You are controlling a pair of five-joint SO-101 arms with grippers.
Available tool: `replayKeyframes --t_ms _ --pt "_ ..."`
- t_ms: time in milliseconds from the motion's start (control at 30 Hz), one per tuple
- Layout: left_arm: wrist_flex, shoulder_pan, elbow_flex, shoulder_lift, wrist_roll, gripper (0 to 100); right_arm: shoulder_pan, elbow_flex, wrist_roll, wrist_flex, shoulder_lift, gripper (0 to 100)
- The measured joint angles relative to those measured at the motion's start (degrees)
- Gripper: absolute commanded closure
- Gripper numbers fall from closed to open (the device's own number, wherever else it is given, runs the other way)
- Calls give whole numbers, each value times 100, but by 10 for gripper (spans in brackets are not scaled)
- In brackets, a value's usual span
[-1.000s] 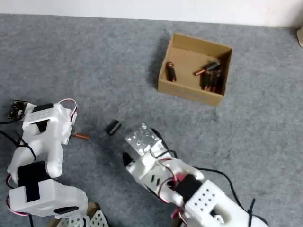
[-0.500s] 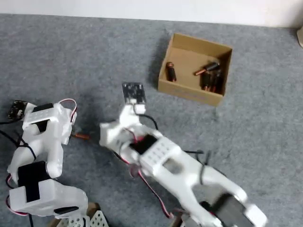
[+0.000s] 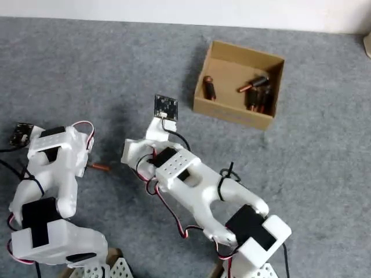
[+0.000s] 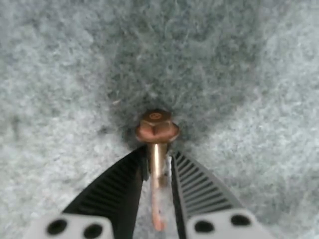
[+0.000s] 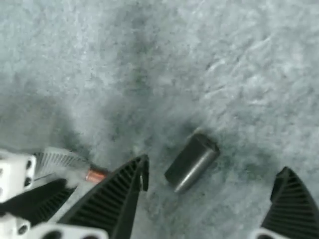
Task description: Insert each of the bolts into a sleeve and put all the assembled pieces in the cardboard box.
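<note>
On the grey carpeted desk (image 3: 69, 69), largest first:
- Right arm (image 3: 191, 185): stretched across mid-desk. A second ago it was drawn back nearer its base, and it now covers the sleeve from above. Right jaws: spread wide, one on either side of the sleeve, clear of it.
- Left arm (image 3: 52, 168): unmoved, near left. Left jaws: almost closed, pinching the bolt's shank.
- Cardboard box (image 3: 232, 116): far side, with several assembled pieces (image 3: 255, 92) inside.
- Sleeve (image 5: 192, 162): black, lying on its side on the desk.
- Bolt (image 4: 157, 130): copper, its head projecting beyond the jaws.
</note>
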Motion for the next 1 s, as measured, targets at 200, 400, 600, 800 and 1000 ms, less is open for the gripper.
replayKeyframes --t_ms 200,400,600,800,1000 --pt "0 0 0 0 0 995 -149 -202 -9 -290 598 639" --pt "0 -88 0 0 0 995 -141 -448 -9 -290 791 670" --pt "0 -88 0 0 0 995 -97 -448 -9 -281 800 926" --pt "0 -88 0 0 0 995 -62 -448 -9 -299 879 980" --pt "0 -88 0 0 0 995 -114 -448 -9 -299 888 980"
